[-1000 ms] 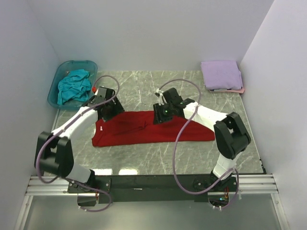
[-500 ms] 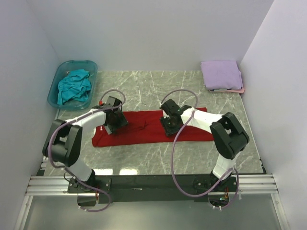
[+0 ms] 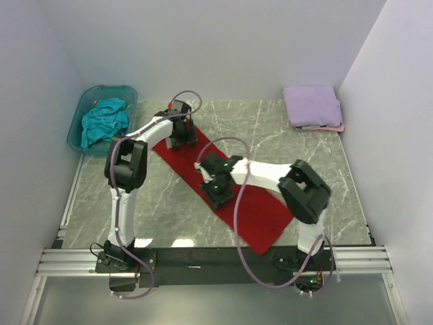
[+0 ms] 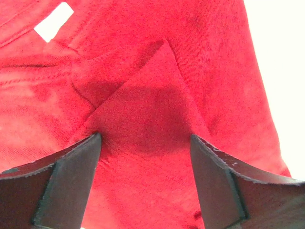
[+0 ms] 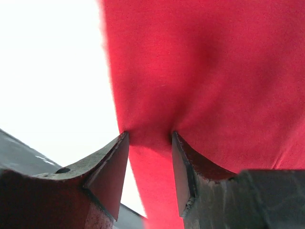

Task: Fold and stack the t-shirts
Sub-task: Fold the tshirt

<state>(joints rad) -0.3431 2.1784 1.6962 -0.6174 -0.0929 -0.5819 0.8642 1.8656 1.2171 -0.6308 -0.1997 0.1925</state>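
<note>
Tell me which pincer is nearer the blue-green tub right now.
Left. The left pincer is at the far end of the red shirt, a short way right of the tub; the right pincer is on its middle, farther off toward the near edge.

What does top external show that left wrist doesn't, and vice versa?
Only top external: the red t-shirt lying diagonally across the table, the right gripper on its middle, the teal t-shirt in the tub, and the folded lavender t-shirt stacked on a pale pink t-shirt at the back right.
Only left wrist: a white label and a triangular folded flap in the cloth.
Both: the red t-shirt and the left gripper, its jaws spread over the shirt's far end.
</note>
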